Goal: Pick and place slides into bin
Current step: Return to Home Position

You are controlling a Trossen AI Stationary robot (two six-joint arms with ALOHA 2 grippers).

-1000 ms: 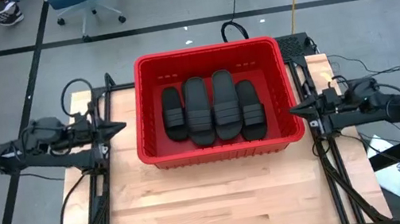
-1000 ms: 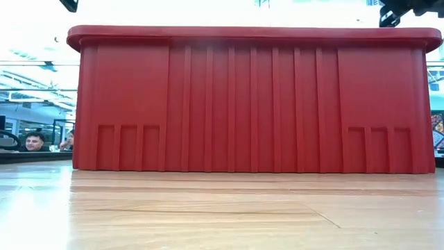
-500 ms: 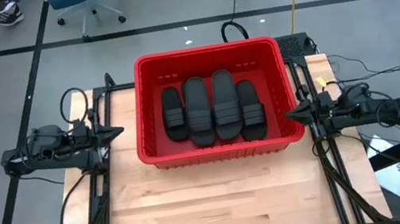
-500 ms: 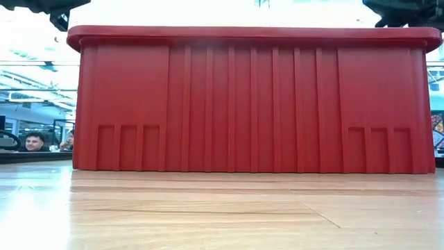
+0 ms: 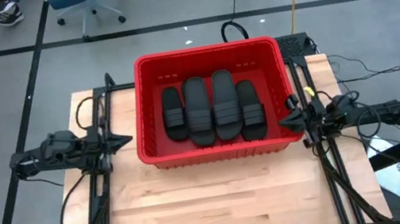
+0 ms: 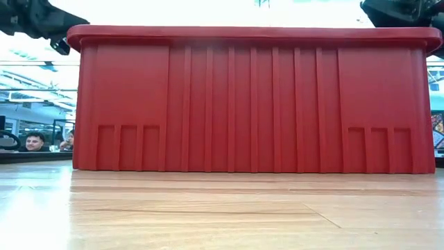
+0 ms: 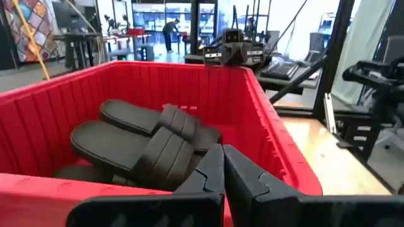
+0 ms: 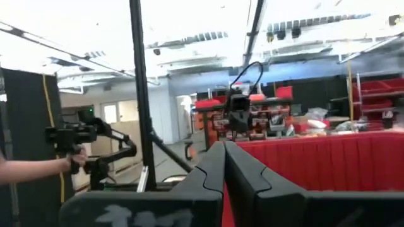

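The red bin (image 5: pixel 150 104) stands on the wooden table at its far middle. Several black slides (image 5: pixel 214 108) lie side by side on the bin's floor, soles down; they also show in the left wrist view (image 7: pixel 145 142). My left gripper (image 5: pixel 128 134) is shut and empty just outside the bin's left wall, its fingers closed together in the left wrist view (image 7: pixel 222 165). My right gripper (image 5: pixel 282 122) is shut and empty with its fingertips over the bin's right wall (image 8: pixel 222 157).
Black frame rails run along the table's left (image 5: pixel 103 184) and right (image 5: pixel 329 164) sides. Bare wooden table (image 5: pixel 221 197) lies in front of the bin. A person's hand (image 8: pixel 76 156) shows in the room beyond, in the right wrist view.
Both arms have drawn down and in beside the bin: my left gripper has dropped lower at the bin's left wall, my right gripper has moved toward the bin's right wall. Both have stayed shut. The slides have not moved.
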